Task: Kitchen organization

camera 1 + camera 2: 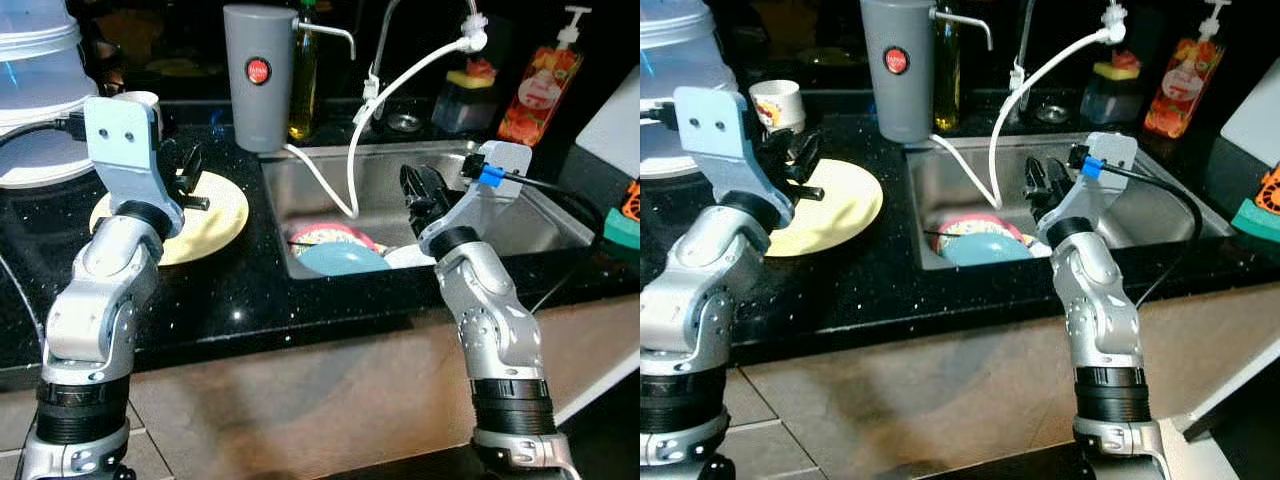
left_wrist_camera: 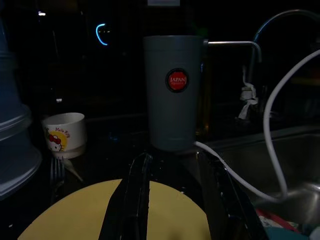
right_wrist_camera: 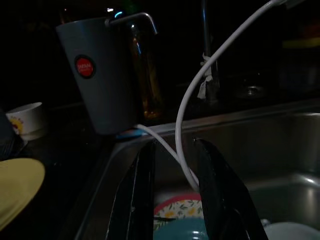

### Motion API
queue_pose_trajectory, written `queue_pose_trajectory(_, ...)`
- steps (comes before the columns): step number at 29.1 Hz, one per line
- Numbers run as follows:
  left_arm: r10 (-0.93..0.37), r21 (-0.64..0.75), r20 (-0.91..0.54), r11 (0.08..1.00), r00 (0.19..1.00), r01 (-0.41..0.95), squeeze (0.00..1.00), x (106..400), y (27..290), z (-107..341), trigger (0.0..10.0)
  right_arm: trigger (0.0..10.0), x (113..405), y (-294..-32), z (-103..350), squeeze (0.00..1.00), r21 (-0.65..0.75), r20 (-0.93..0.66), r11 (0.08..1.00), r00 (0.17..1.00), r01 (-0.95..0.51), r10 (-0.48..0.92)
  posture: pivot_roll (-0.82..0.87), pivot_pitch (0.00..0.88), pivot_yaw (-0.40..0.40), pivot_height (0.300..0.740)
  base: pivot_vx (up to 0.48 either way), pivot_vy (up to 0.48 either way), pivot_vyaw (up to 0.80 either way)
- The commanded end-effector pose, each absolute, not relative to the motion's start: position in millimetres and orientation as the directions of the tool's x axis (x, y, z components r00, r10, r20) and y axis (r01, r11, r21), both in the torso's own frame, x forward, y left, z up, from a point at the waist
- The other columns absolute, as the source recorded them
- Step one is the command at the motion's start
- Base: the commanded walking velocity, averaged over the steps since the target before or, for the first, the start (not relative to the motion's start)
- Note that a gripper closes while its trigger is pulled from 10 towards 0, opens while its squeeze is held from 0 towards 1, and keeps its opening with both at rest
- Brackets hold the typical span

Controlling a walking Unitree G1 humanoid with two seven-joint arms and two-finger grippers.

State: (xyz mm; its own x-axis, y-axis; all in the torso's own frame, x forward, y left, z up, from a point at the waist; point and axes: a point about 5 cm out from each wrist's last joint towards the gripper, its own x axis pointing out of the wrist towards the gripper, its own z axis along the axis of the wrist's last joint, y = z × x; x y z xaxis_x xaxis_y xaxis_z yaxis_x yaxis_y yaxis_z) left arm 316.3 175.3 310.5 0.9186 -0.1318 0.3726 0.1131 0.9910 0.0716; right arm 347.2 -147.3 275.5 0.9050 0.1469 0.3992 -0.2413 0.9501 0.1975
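A yellow plate (image 1: 215, 215) lies on the black counter left of the sink. My left gripper (image 1: 190, 170) hovers well above it, open, with nothing between the fingers; the plate (image 2: 75, 220) lies under them in the left wrist view. In the steel sink (image 1: 520, 215) rest a light blue dish (image 1: 340, 258), a pink patterned plate (image 1: 325, 235) behind it and a white piece partly hidden by my arm. My right gripper (image 1: 420, 190) hangs open and empty above the sink, right of these dishes.
A tall grey dispenser (image 1: 258, 75) stands at the sink's back left corner, an oil bottle (image 1: 303, 80) beside it. A white hose (image 1: 400, 90) loops into the sink. A white cartoon cup (image 1: 777, 103) and fork (image 2: 56, 172) sit behind the plate. Clear stacked containers (image 1: 35, 80) stand far left.
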Motion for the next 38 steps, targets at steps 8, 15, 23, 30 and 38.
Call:
queue_pose_trajectory(8,-0.137,0.064,0.35,0.99,0.927,0.122,0.0,315,174,305,10.0,10.0,344,-146,276,0.0,0.202,0.392,0.948,0.908,-0.246,0.151,-0.03,0.08,-0.033,0.74,-0.382,0.0,0.0)
queue_pose_trajectory(15,-0.132,0.061,0.341,0.991,0.931,0.118,0.0,315,175,303,10.0,10.0,343,-144,275,0.0,0.204,0.384,0.946,0.91,-0.251,0.158,-0.03,0.08,-0.034,0.74,-0.367,0.0,0.0)
queue_pose_trajectory(23,-0.131,0.059,0.338,0.991,0.932,0.118,0.0,315,175,303,10.0,10.0,343,-144,275,0.0,0.204,0.383,0.946,0.91,-0.252,0.159,-0.03,0.08,-0.034,0.74,-0.311,0.0,0.0)
queue_pose_trajectory(30,-0.147,0.021,0.113,0.989,0.983,0.146,0.0,315,167,254,10.0,10.0,342,-140,267,0.0,0.214,0.337,0.944,0.926,-0.252,0.171,-0.03,0.093,-0.038,0.74,0.0,0.0,0.0)
queue_pose_trajectory(38,-0.111,0.028,-0.016,0.993,0.994,0.111,0.0,317,170,216,10.0,10.0,343,-136,244,0.0,0.2,0.233,0.947,0.951,-0.25,0.202,-0.03,0.1,-0.032,0.74,0.0,0.0,0.0)
